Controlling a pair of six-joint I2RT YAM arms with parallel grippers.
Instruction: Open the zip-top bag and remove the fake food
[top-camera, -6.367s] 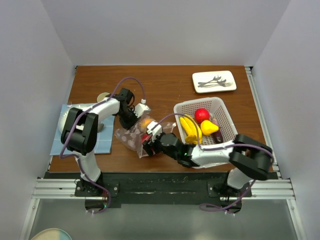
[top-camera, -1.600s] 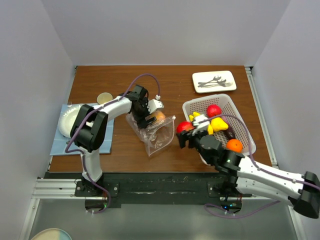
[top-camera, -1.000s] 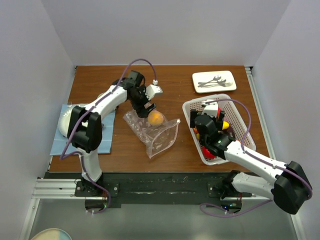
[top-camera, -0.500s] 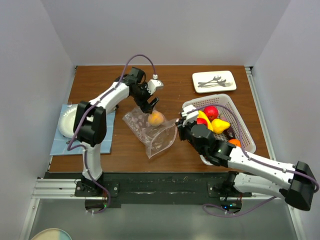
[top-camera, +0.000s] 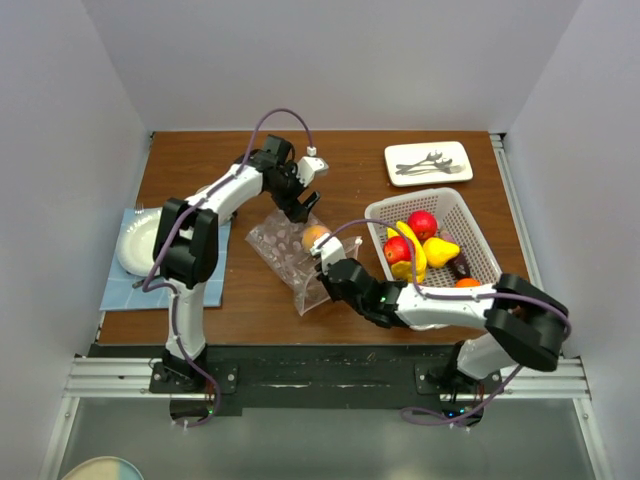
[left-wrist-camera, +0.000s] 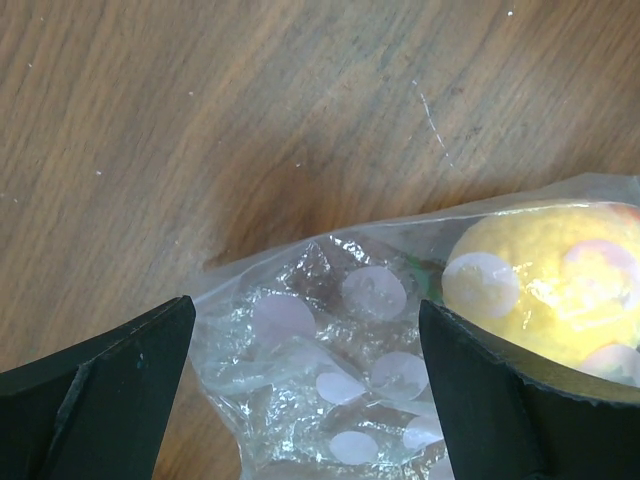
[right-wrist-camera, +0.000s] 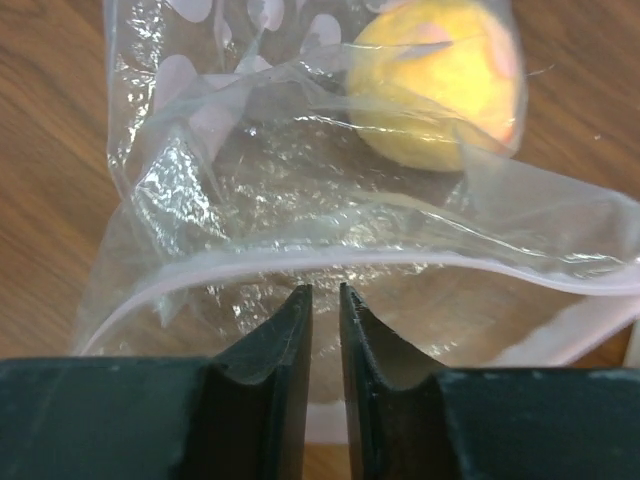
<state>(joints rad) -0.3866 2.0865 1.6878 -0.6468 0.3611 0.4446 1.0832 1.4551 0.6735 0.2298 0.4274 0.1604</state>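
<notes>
The clear zip-top bag (top-camera: 285, 252) lies on the brown table with white dots on its plastic. One yellow-orange piece of fake food (top-camera: 315, 237) is inside it (right-wrist-camera: 440, 70). My left gripper (top-camera: 301, 205) hangs open just above the bag's closed end (left-wrist-camera: 330, 400), its fingers (left-wrist-camera: 100, 390) wide on either side. My right gripper (right-wrist-camera: 325, 292) sits at the bag's open mouth, just short of the zip strip (right-wrist-camera: 420, 262). Its jaws stand a narrow gap apart with nothing clamped between them. More fake food, a red apple (top-camera: 422, 224), banana (top-camera: 405, 250) and others, lies in the white basket (top-camera: 405, 199).
The basket stands right of the bag. A white tray with spoons (top-camera: 428, 163) is at the back right. A white plate (top-camera: 133, 245) rests on a blue cloth (top-camera: 125, 290) at the left edge.
My right gripper swung left from over the basket to the bag's mouth and has come slightly apart. The left gripper has opened over the bag's far end.
</notes>
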